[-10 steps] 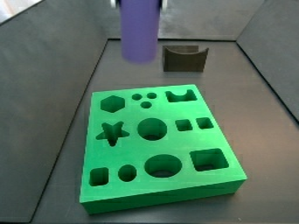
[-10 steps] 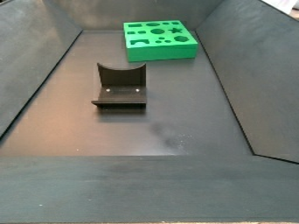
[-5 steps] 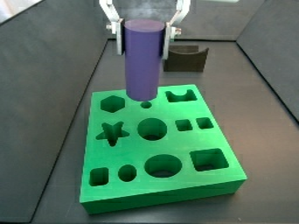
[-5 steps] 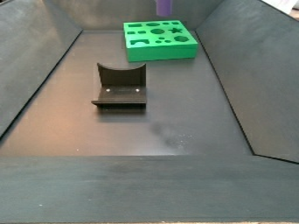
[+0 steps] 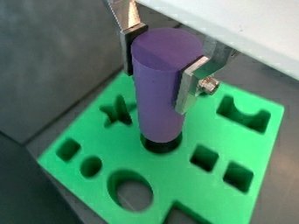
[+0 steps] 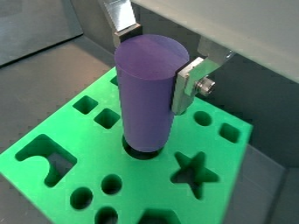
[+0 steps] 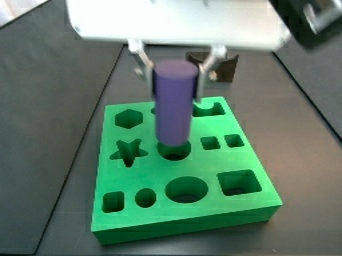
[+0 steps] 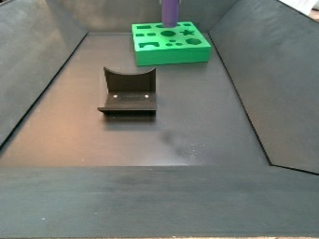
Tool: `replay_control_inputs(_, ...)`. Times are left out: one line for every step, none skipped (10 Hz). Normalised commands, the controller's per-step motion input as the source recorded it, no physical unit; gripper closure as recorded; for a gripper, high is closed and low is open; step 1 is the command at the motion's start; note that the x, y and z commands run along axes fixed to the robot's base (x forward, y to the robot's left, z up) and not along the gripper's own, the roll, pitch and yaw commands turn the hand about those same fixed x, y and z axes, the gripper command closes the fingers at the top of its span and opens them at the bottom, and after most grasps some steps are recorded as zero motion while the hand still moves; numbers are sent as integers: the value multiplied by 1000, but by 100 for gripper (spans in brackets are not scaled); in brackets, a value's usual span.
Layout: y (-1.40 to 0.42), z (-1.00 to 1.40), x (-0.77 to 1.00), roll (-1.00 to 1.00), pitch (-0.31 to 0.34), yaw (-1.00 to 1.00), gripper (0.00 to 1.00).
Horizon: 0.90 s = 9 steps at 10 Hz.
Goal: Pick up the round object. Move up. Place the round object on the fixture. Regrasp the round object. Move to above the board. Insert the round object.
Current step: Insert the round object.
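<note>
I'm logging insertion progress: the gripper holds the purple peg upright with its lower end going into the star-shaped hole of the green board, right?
Not the star. The gripper holds the peg upright, but its lower end is still above a round hole in the middle of the board. The star hole beside it is open, as a side view and both wrist views show.

matte purple peg (image 5: 160,83), shiny silver fingers (image 5: 191,85)

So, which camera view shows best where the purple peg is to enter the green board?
A wrist view shows it best: the purple peg, held by the gripper, hangs with its lower end just above a round hole of the green board. A side view shows the same from farther away; the distant one shows only the peg's lower part.
</note>
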Motion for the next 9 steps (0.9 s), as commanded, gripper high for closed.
replay_control_inputs(0, 0, 17, 13, 0, 0, 100)
replay_control_inputs(-40, -57, 0, 0, -34, 0, 100)
replay_control_inputs(0, -394, 0, 34, -59, 0, 100)
replay_control_inputs(0, -477, 0, 93, -77, 0, 100)
replay_control_inputs(0, -491, 0, 79, -79, 0, 100)
replay_control_inputs(0, -526, 31, 67, -89, 3, 100)
replay_control_inputs(0, -571, 66, 87, -84, 3, 100)
replay_control_inputs(0, -626, 86, 101, -99, 23, 100)
replay_control_inputs(-43, -760, 26, 203, -134, 29, 100)
